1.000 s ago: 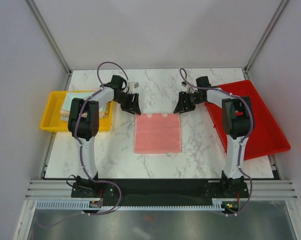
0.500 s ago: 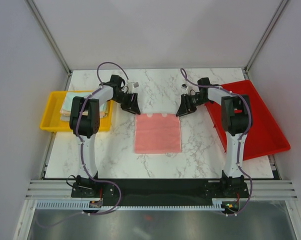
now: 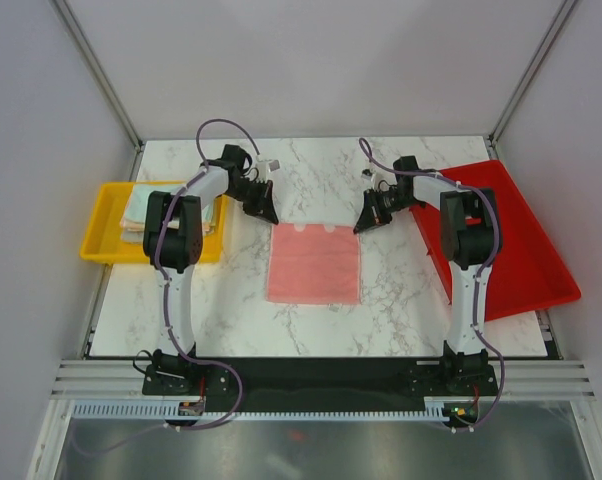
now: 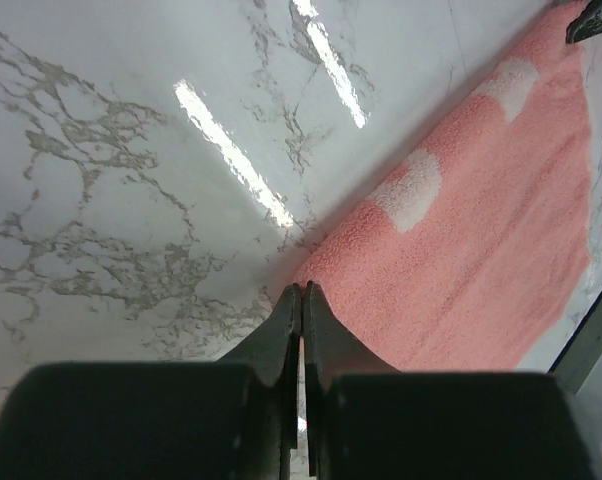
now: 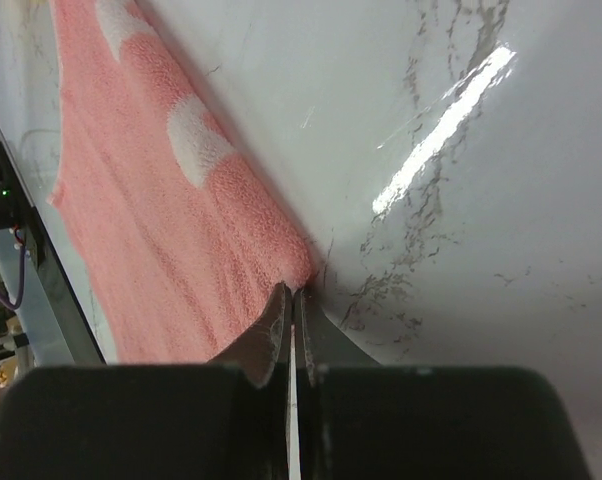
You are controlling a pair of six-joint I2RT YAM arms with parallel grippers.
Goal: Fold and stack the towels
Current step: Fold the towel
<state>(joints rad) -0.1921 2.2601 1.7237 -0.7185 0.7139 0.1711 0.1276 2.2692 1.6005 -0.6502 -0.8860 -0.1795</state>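
Left gripper (image 4: 302,290) clenched at towel (image 3: 314,265) far-left corner, right gripper (image 5: 290,292) clenched at far-right. Cloth caught or not, cannot tell. Towel stretches nearward from both, so fold likely pulls nearward.

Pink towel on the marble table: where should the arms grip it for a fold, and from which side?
The two far corners, one per gripper, coming down from the far side. The pink towel lies flat and spread, so only its thin edges offer a pinch; the left gripper and right gripper are shut right at those corners.
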